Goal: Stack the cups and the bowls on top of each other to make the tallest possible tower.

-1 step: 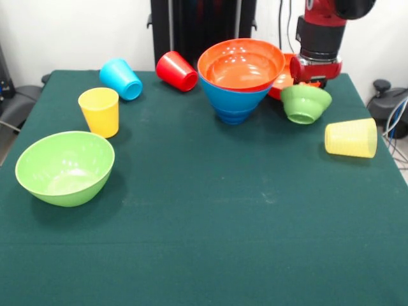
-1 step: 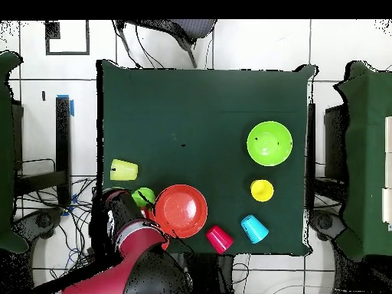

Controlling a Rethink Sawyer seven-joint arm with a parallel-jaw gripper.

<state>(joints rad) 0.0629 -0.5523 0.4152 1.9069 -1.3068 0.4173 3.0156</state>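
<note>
Front view: tower (image 1: 237,80) is partly built. An orange-red bowl (image 1: 242,64) is nested in a blue bowl (image 1: 233,101), and that seems to sit on a darker blue base. It stands near the table's (image 1: 204,242) far edge, about mid-width. The arm (image 1: 320,38) comes down just beside it, over the far corner where the small green bowl (image 1: 305,103) tilts against a second orange-red bowl (image 1: 284,80). I can't see the gripper's tips in either view, so I can't tell whether it's released or clenched.

My read: the step in hand is fetching the next piece from that corner, probably the small green bowl or the orange-red one behind it. The next move needs a clean rim grasp, then a centred drop into the tower.

Loose pieces: big green bowl (image 1: 65,167), upright yellow cup (image 1: 99,111), and blue cup (image 1: 121,78), red cup (image 1: 176,71) and ribbed cup (image 1: 351,138) on their sides.

The overhead shows how the tower (image 2: 181,210) sits against the table edge, but the arm (image 2: 126,230) hides most of that corner. Only the front view shows the tower's layers; both show parts of the second orange-red bowl.
</note>
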